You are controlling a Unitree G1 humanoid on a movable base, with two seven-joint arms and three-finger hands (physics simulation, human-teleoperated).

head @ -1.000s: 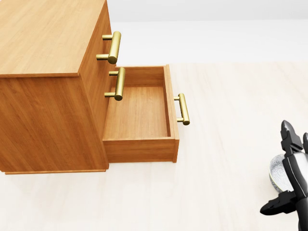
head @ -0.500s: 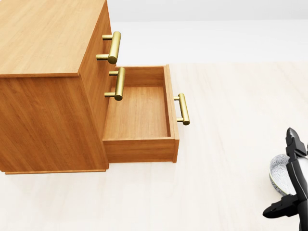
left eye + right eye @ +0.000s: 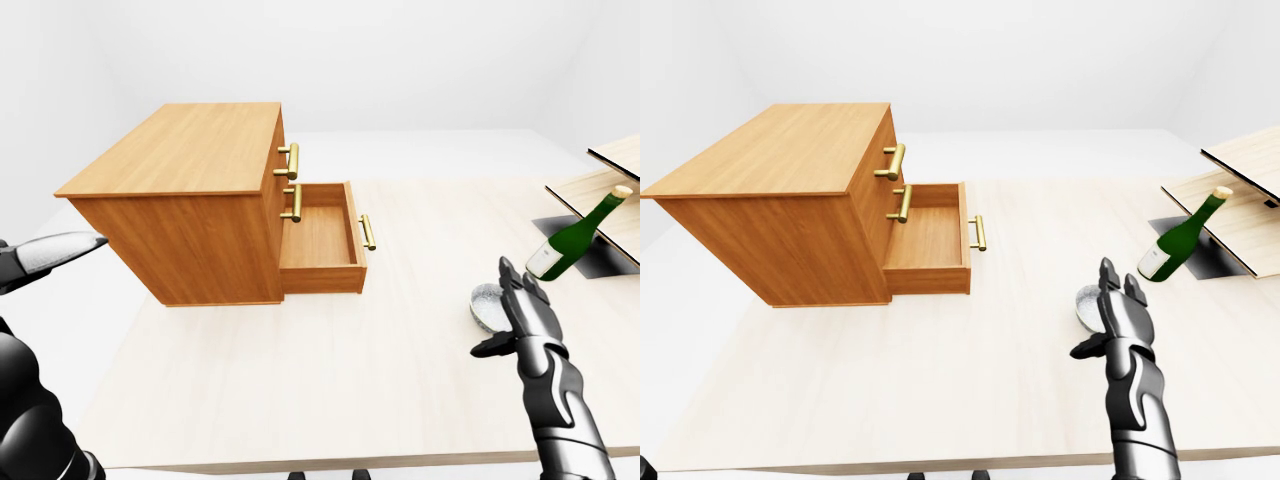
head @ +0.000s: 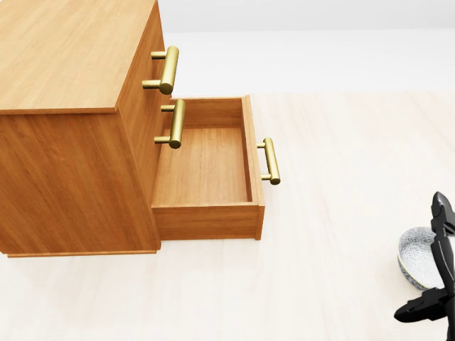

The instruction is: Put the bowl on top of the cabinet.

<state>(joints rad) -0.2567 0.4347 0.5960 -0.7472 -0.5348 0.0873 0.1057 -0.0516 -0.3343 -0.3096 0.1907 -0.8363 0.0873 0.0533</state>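
A small speckled grey bowl [image 4: 414, 254] sits on the pale tabletop at the lower right of the head view, far from the wooden cabinet [image 3: 190, 150]. My right hand [image 3: 508, 312] stands right beside the bowl, open, its fingers [image 3: 528, 300] upright along the bowl's right side and the thumb spread below; nothing is gripped. The hand hides part of the bowl's right rim. The cabinet's flat top is bare. Its lower drawer [image 3: 318, 240] is pulled out and empty. My left hand [image 3: 50, 255] hovers at the left edge of the left-eye view, fingers stretched out, holding nothing.
A green bottle [image 3: 572, 238] leans on a dark mat [image 3: 603, 258] at the right, under slanted wooden boards [image 3: 612, 168]. Brass handles [image 4: 169, 69] stick out of the cabinet's drawer fronts. The table's near edge [image 3: 330, 462] runs along the bottom.
In the head view my right hand has slid down and to the right, uncovering more of the bowl. Bowl, cabinet and camera have stayed put.
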